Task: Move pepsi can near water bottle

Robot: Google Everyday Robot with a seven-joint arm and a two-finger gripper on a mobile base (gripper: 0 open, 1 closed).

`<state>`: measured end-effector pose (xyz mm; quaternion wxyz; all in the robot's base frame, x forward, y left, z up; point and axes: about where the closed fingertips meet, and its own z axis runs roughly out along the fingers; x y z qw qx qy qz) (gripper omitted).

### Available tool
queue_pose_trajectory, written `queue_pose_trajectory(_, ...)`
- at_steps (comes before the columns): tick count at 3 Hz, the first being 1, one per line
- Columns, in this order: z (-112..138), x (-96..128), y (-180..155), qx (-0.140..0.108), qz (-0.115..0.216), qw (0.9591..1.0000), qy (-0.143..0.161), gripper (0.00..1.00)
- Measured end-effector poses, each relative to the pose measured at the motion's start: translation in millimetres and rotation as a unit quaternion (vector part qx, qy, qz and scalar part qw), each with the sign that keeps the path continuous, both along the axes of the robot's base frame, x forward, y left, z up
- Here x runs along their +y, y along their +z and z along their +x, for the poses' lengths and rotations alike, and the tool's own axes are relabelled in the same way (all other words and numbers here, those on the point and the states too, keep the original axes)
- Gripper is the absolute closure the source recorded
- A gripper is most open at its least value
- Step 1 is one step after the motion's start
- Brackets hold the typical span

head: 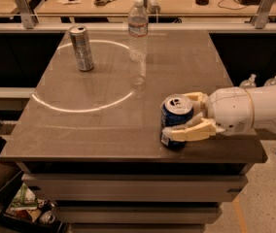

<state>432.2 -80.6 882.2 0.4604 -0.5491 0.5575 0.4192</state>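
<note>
The pepsi can [174,116], short and blue with a silver top, stands upright near the table's front right edge. My gripper [185,114] reaches in from the right on a white arm, and its pale fingers [190,131] are closed around the can, one in front and one behind. The water bottle [138,29], tall and clear with a white cap and a red-banded label, stands at the far middle of the table, well away from the can.
A taller slim silver-grey can [82,48] stands at the far left of the grey table [104,125]. A bright ring of light lies on the tabletop. Small white bottles [249,80] stand off the table on the right. A desk with scissors lies behind.
</note>
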Motion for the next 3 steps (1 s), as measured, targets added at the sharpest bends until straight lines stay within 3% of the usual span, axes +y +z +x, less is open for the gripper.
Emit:
queue_pose_trajectory(1,-0.4,1.8,0.6,-0.001,0.000,1.0000,0.002,1.00)
queue_pose_trajectory(2,13.4,0.5,7.1,0.001,0.005,1.0000,-0.004,1.00)
queue_pose_trajectory(3,48.5,-8.1,26.2,0.008,0.025,0.9991,-0.035,1.00)
